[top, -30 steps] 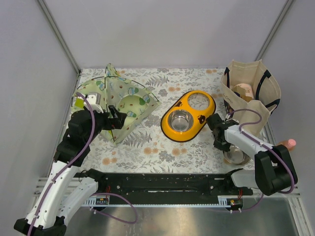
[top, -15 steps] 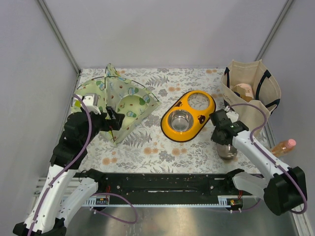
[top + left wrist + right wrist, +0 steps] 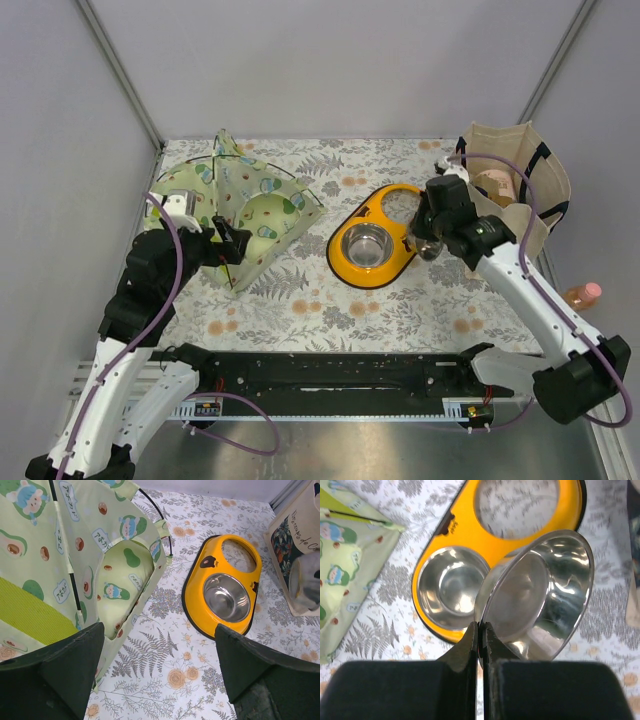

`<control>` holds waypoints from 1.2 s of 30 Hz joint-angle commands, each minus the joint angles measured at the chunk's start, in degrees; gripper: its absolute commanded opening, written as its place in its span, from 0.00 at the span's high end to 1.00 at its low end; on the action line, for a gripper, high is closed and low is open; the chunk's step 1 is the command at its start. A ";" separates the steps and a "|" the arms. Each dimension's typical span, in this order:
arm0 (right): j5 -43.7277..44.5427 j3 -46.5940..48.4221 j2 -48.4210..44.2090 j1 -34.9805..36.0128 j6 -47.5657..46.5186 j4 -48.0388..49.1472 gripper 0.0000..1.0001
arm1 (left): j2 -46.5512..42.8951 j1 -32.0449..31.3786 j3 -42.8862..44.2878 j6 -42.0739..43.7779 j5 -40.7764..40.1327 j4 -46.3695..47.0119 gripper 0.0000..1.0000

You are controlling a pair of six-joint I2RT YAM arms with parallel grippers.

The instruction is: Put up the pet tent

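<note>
Pet tent (image 3: 75, 565), just ahead of spread left jaws, offset left

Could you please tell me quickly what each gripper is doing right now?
Left gripper: open, holding nothing, next to the pet tent.
Right gripper: shut on the rim of a steel bowl, by the orange feeder.
</note>
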 commanded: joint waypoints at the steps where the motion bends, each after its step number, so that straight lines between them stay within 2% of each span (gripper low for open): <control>1: 1.11 9.15 7.25 0.28 -7.69 5.78 1.00 | 0.30 0.22 1.82 -0.26 -1.01 2.50 0.06; 7: 7.34 21.90 23.52 0.28 -13.93 4.82 1.00 | 1.71 0.22 2.35 -2.02 -0.93 3.55 0.06; 13: 12.09 27.54 33.63 0.19 -16.22 4.99 1.00 | 2.85 0.22 2.18 -3.69 1.36 4.00 0.06; 24: 12.71 33.87 45.32 -0.25 -16.49 6.14 1.00 | 6.19 0.22 2.79 -3.34 0.92 5.57 0.06; 30: 16.13 37.56 50.60 -0.42 -15.44 1.49 1.00 | 7.07 0.31 1.91 -2.99 0.39 6.81 0.05; 36: 16.93 39.06 53.24 -0.95 -13.85 -0.80 0.94 | 8.21 0.22 2.44 -2.20 0.30 7.07 0.05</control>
